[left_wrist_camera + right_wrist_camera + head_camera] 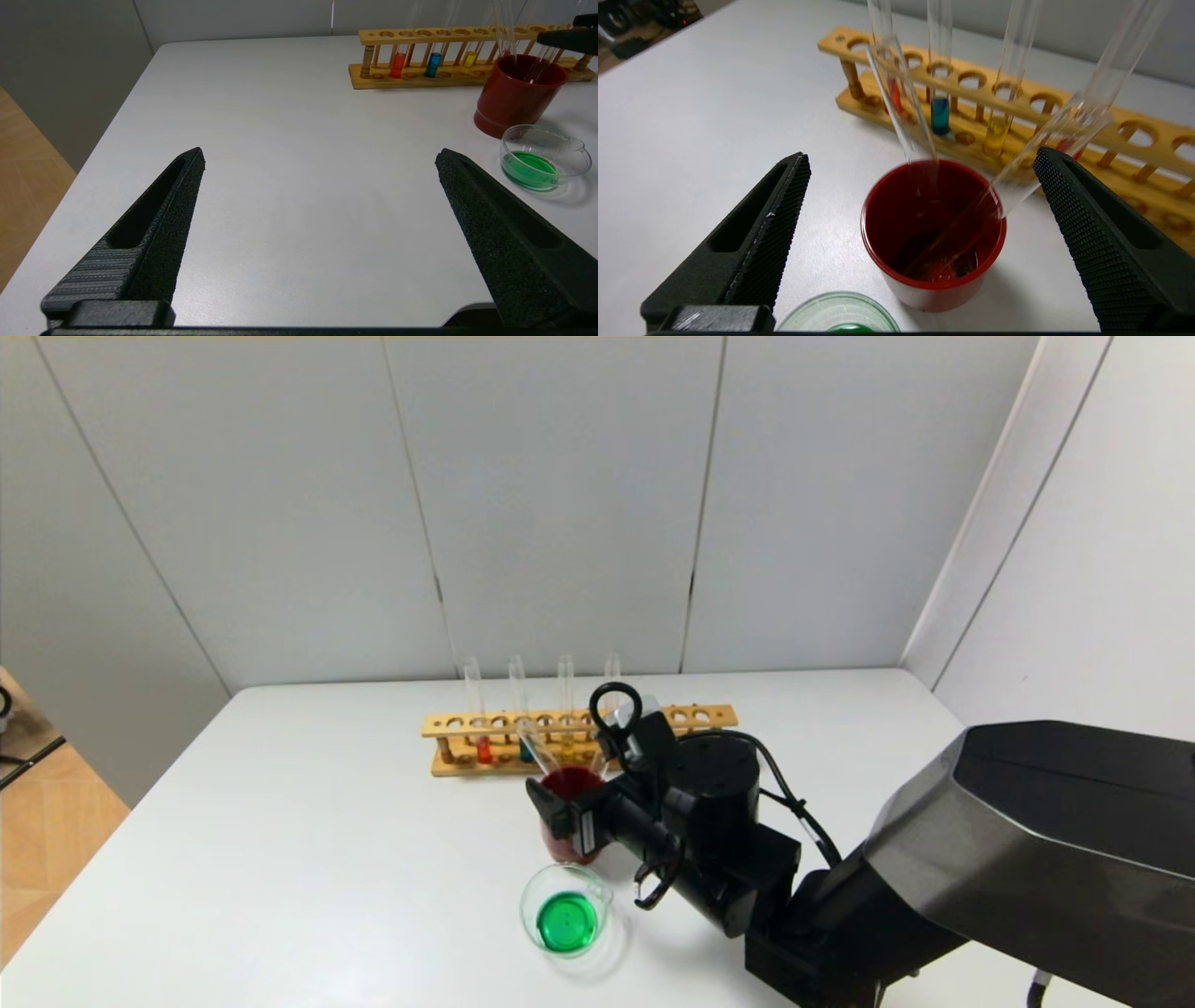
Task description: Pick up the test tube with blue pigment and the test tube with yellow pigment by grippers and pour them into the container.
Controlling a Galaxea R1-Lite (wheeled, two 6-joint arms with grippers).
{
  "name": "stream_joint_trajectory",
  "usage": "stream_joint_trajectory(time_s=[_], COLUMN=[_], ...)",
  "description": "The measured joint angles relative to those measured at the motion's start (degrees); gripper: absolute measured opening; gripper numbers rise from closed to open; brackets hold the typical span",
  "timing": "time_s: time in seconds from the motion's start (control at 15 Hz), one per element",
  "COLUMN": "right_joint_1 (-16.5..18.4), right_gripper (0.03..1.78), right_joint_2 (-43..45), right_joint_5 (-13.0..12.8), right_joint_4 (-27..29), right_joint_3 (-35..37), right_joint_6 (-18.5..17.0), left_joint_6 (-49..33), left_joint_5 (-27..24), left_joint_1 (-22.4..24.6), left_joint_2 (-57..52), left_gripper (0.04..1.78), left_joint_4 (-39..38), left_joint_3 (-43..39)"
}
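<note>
While the right arm hides much of the red cup in the head view, the right wrist view shows the right gripper spread wide above two emptied tubes leaning inside. The blue tube and yellow tube stand racked; the container holds green liquid, and the left gripper hangs spread.

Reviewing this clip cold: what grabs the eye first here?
The bright green liquid in the glass beaker near the table's front, with the red cup just behind it holding two empty tubes leaning on its rim. The right gripper hangs over that cup, jaws wide open; behind stands the wooden rack of coloured tubes.

Six tubes perhaps, one rack, two cups.
</note>
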State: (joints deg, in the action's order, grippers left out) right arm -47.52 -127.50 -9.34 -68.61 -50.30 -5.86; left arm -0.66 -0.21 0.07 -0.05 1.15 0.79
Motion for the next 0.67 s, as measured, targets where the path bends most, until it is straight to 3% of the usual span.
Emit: stream_joint_trajectory(time_s=[0.13, 0.27, 0.67], right_joint_1=[0.2, 1.2, 11.8], right_gripper=[1.75, 1.75, 1.75], right_joint_2=[2.7, 6.5, 24.4], right_joint_5=[-1.2, -3.4, -9.5], right_joint_4=[0.4, 0.7, 3.7], right_joint_3=[0.1, -0.2, -1.9], right_joint_6=[0.2, 2.6, 24.4], left_joint_6=[0.0, 0.0, 0.0], left_joint_5=[0.0, 0.0, 0.0], left_joint_1=[0.0, 0.0, 0.0], left_joint_2=[0.0, 0.0, 0.0], left_gripper=[1.75, 1.75, 1.75], left_joint_4=[0.0, 0.0, 0.0], left_joint_3=[0.0, 0.0, 0.0])
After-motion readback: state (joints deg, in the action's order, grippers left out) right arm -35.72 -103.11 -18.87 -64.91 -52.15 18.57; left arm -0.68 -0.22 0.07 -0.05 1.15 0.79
